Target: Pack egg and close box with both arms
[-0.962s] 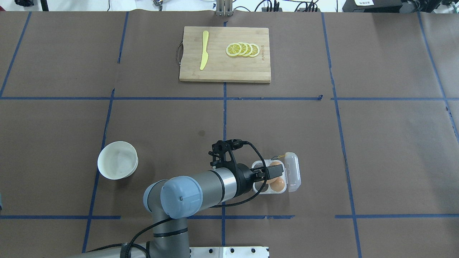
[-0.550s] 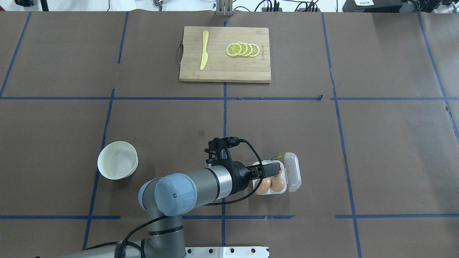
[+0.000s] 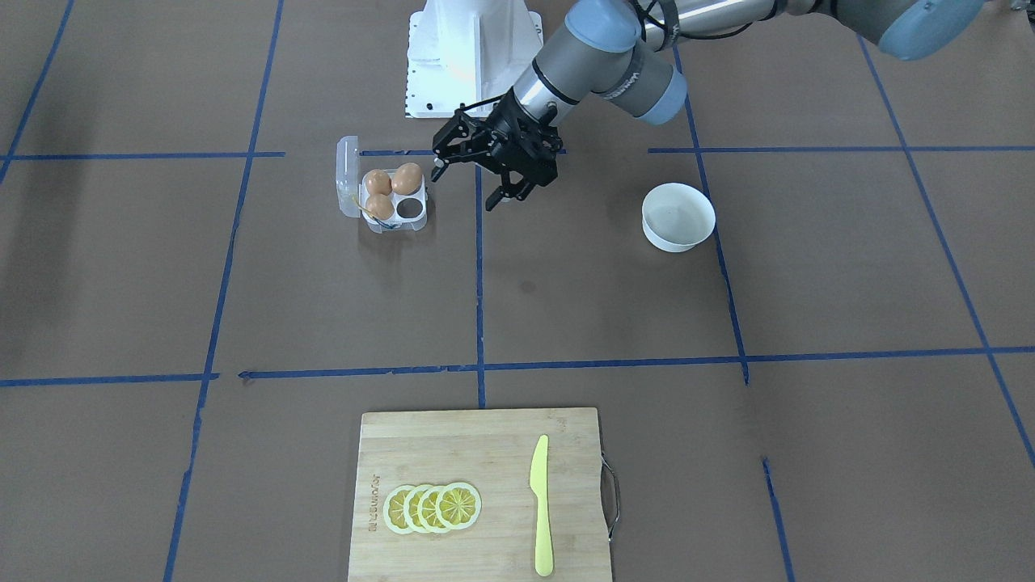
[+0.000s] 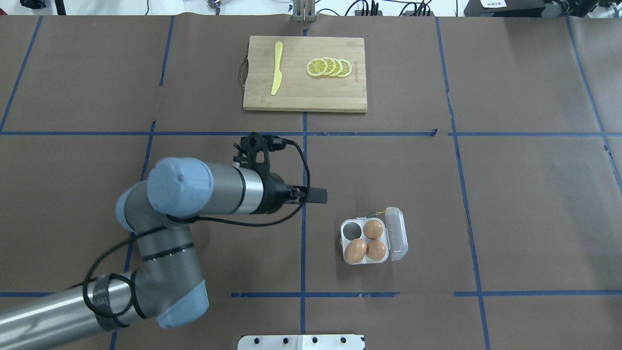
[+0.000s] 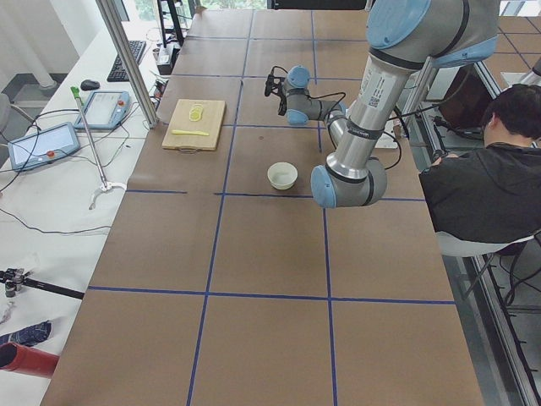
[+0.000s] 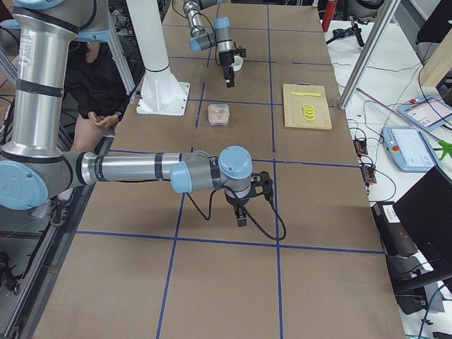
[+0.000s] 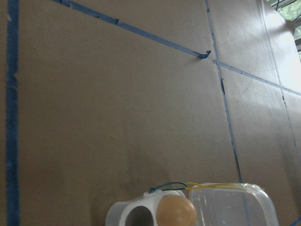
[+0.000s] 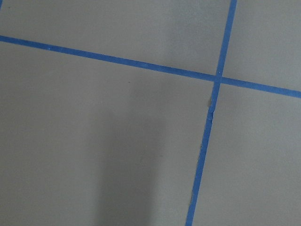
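Note:
The box (image 4: 346, 241), a clear four-cell carton, stands open with its lid (image 4: 397, 233) folded out to the right. Three tan eggs sit in it (image 4: 355, 250) (image 4: 376, 250) (image 4: 373, 229); the far-left cell (image 4: 351, 231) is empty. It also shows in the front view (image 3: 423, 225) and the left wrist view (image 7: 120, 215). My left gripper (image 4: 318, 195) (image 3: 467, 184) hangs open and empty, above the table up and left of the box, apart from it. My right gripper (image 6: 241, 217) shows only in the exterior right view and at the top edge of the exterior left view, far from the box; I cannot tell its state.
A white bowl (image 3: 678, 217) stands on my left side, hidden under my left arm in the overhead view. A wooden cutting board (image 4: 305, 95) with a yellow knife (image 4: 276, 68) and lemon slices (image 4: 329, 67) lies at the far middle. Blue tape lines cross the brown table.
My left gripper has left an egg in the box's near-left cell, then risen and drawn back up and to the left. The box has not moved.

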### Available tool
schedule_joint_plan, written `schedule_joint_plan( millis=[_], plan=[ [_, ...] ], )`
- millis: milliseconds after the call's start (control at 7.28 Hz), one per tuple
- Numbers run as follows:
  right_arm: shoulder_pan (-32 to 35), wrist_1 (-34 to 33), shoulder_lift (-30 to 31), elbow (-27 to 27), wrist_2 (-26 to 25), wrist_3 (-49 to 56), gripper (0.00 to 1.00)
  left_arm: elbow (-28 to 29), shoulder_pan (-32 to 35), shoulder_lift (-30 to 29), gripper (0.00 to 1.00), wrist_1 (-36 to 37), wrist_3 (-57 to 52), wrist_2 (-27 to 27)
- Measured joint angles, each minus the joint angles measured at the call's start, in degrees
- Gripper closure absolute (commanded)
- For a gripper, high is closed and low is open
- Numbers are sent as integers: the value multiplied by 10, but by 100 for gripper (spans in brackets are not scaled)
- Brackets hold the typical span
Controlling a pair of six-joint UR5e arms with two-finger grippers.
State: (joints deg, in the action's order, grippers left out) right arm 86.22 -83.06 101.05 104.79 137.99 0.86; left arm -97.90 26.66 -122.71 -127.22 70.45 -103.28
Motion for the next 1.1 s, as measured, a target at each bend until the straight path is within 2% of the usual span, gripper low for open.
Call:
schedule_joint_plan(
  millis=[137,412,550,824,1099],
  plan=[
    [0,0,-1,1,0,-1,0,-30,53,14,0,82,-84,-31],
    [0,0,-3,2,-1,-2,0,-81,180,56,0,237,-323,-57],
    [0,0,-3,2,-1,-2,0,-88,247,85,0,275,-433,-69],
    [0,1,-2,3,0,0,0,-72,387,158,0,298,-603,-138],
    [0,4,-5,6,-2,6,0,-21,526,237,0,303,-699,-205]
  ],
)
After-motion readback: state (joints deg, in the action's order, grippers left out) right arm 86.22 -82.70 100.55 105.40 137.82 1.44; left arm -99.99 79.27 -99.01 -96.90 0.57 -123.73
